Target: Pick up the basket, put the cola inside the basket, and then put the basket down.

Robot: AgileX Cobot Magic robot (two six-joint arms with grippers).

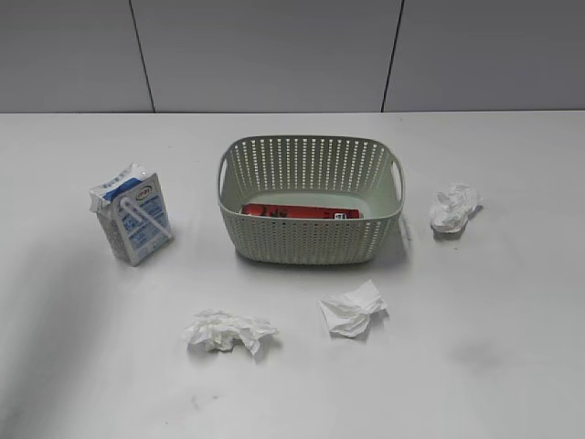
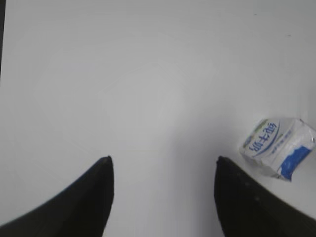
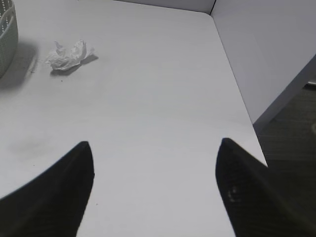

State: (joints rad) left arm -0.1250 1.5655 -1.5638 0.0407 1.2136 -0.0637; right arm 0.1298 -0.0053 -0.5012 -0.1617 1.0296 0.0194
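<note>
My left fingers (image 2: pixel 163 170) are spread wide over bare table (image 2: pixel 148 74), holding nothing; the blue-and-white carton (image 2: pixel 278 146) lies just right of them. My right fingers (image 3: pixel 155 153) gape empty too, the basket (image 3: pixel 6 34) far off to their left, the cola (image 1: pixel 302 212) lying flat inside it.

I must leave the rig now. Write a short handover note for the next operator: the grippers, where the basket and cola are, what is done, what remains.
Left gripper: open, empty, above bare table, milk carton off to its side.
Right gripper: open, empty, near the table's right edge, away from the basket.
Basket: standing on the table, no gripper on it.
Cola: lying on its side inside the basket.
Done: cola in, basket down.
Left: apparently nothing. Three crumpled tissues, such as this one, lie around the basket.
</note>
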